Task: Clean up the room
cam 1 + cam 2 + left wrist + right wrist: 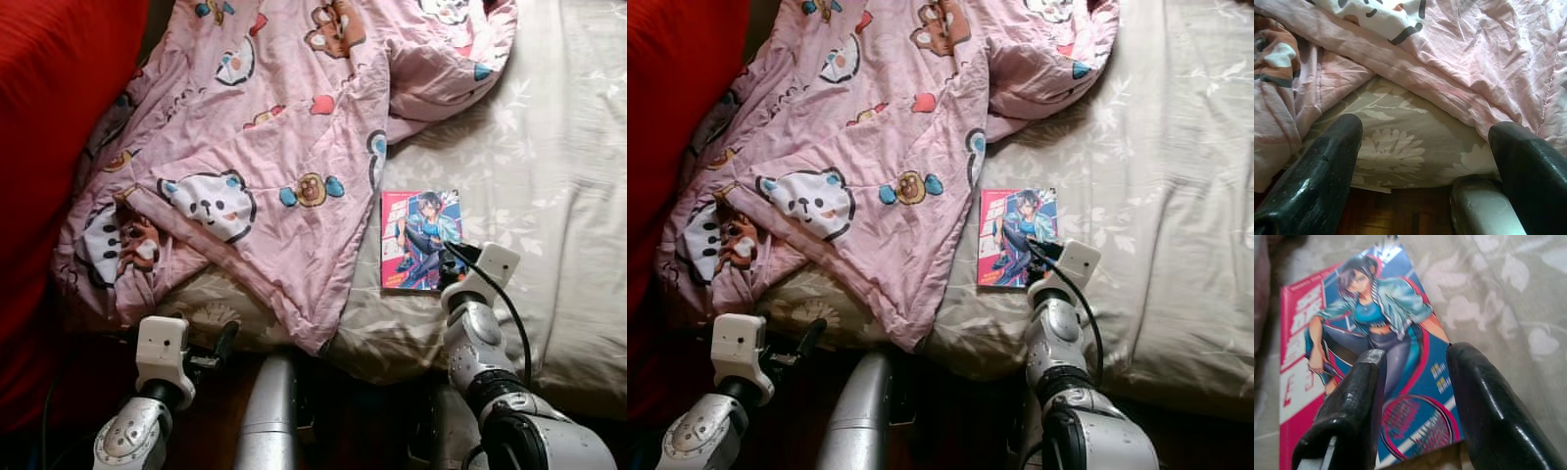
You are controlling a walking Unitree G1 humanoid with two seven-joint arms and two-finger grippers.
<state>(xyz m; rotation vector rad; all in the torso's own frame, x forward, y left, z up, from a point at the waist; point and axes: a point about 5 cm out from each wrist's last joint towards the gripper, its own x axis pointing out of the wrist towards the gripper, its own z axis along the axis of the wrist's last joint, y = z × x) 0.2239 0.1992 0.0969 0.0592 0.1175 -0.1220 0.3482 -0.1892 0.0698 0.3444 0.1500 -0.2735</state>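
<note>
— Where's your right claw (pixel 1413 396) just now?

— Over the near edge of the book (pixel 420 240), which lies flat on the bed (pixel 558 176), cover up, just beside the edge of the pink quilt (pixel 274 127). The wrist camera shows my two fingers apart, one over the cover and the other at the book's outer edge, nothing gripped yet. I've come in from the foot of the bed because the near edge of the book is the one I can reach.

— Why the edge and not the middle?

— It's thin and lying flat on a soft sheet. My guess is I'll have to press in and catch a side; a grab from above would likely slide off the glossy cover.

— And the left claw (pixel 225 343)?

— Low at the bed's edge, fingers wide apart and empty, pointing at the sheet where the quilt ends. I'm keeping it out of the way. The quilt is bunched and reaches the edge of the mattress, so it probably needs straightening after the book.
</note>
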